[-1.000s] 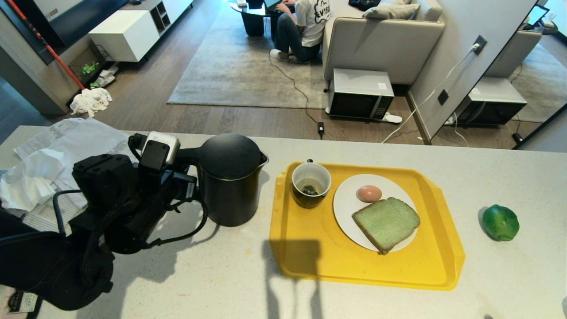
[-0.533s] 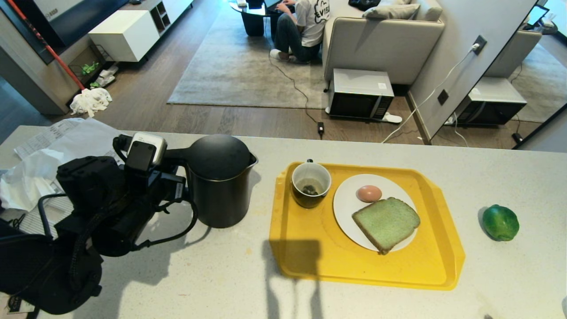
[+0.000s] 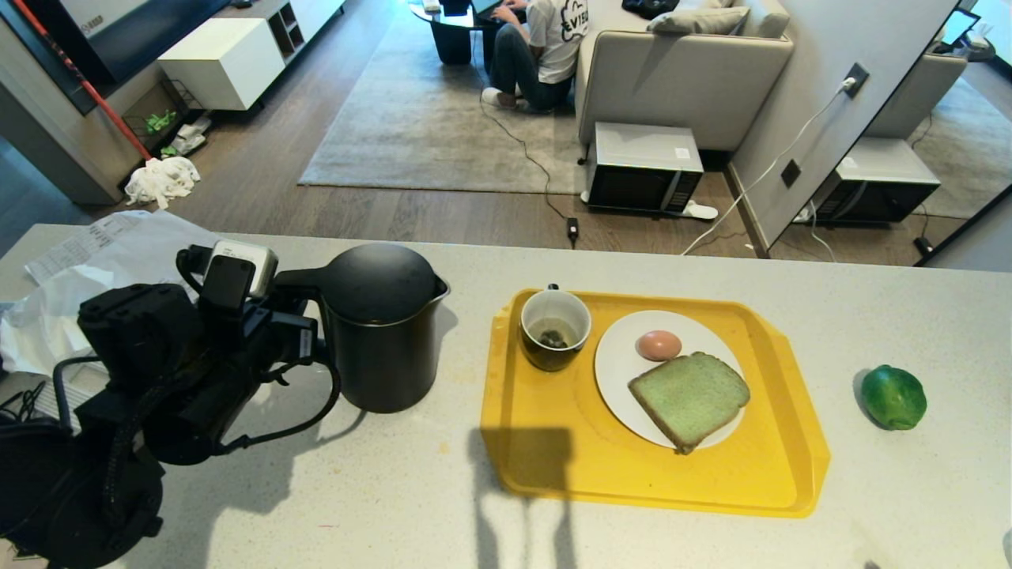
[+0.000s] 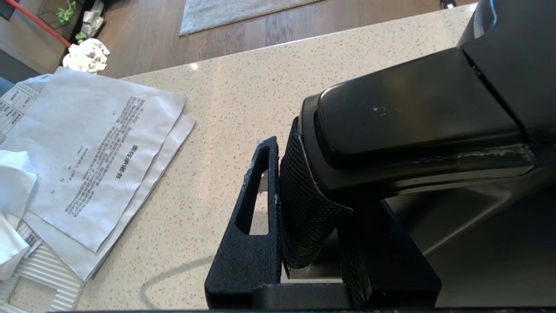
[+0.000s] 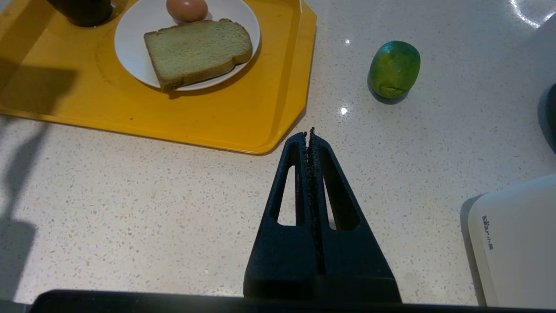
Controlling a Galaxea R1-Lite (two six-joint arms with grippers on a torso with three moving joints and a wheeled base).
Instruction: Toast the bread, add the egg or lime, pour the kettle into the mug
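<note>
Now I'm dragging the tall matte black kettle (image 3: 379, 328) leftward, left gripper (image 4: 304, 204) pinching its handle, away from the small black mug (image 3: 555, 329).

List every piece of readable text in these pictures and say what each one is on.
"EVISU", partly hidden by a fold: back of the seated person's white T-shirt.
Small brand mark, too blurred to read: white appliance.
Printed lines, too small to read: paper sheets.

Right gripper (image 5: 309, 132) fingers pressed together above counter (image 5: 130, 208); lime (image 5: 394, 68) beside yellow tray (image 5: 243, 117).
</note>
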